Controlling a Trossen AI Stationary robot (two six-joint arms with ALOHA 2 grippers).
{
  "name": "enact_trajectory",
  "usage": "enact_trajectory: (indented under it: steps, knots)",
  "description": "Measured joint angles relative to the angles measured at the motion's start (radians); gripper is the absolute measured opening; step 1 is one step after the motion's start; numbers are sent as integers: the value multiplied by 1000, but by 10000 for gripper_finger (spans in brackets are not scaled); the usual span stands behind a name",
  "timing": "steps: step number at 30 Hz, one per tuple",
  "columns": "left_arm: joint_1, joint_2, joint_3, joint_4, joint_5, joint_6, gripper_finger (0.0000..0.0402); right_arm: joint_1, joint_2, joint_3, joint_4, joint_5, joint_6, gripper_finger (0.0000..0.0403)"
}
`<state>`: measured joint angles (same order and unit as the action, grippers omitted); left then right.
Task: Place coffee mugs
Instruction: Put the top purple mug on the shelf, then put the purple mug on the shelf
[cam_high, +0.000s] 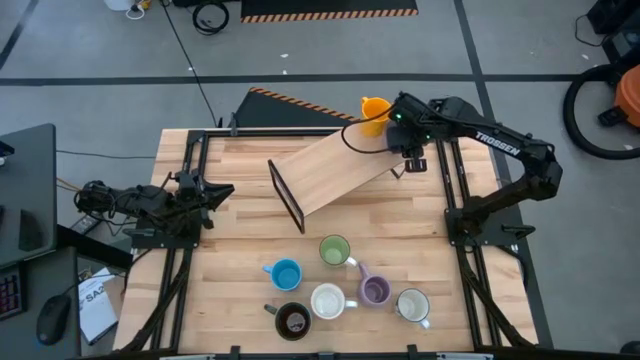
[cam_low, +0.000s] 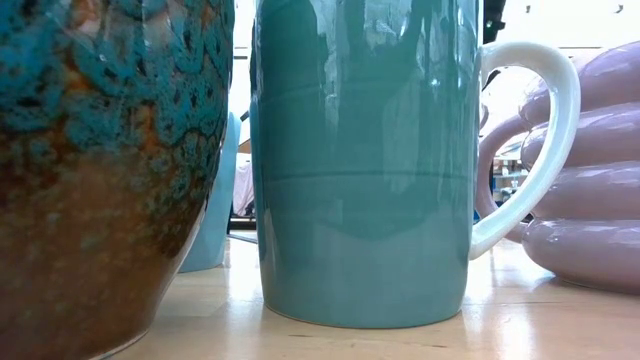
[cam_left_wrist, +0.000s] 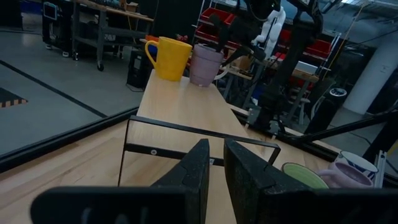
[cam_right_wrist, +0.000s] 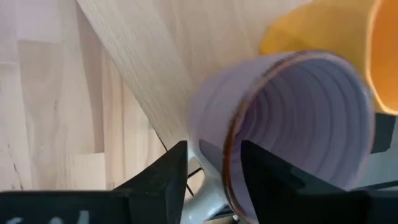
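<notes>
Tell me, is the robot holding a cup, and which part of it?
The right gripper has its fingers either side of the purple mug's rim wall by the handle, on the raised board. They are not squeezing it.

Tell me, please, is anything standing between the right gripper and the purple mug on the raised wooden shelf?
Nothing visible does. The right gripper is already at the purple mug, its fingers straddling the mug's wall near the handle. The orange mug stands beside it on the wooden shelf, not between them.
</notes>
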<state>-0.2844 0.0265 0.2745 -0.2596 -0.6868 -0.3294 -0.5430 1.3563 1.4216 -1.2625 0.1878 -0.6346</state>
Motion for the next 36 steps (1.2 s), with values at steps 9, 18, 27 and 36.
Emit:
enact_trajectory:
  steps: [9, 18, 27, 36]
  knots:
    - [0, 0, 0, 0, 0, 0, 55, 27, -48, 0, 12, 0, 37, 207]
    - [0, 0, 0, 0, 0, 1, 55, 48, -122, 0, 68, 36, 102, 225]
    - [0, 0, 0, 37, 42, 5, 55, 135, -210, 1, 135, 21, 193, 224]
    - [0, 1, -1, 197, 109, 123, 55, 262, -226, 1, 196, -40, 375, 224]
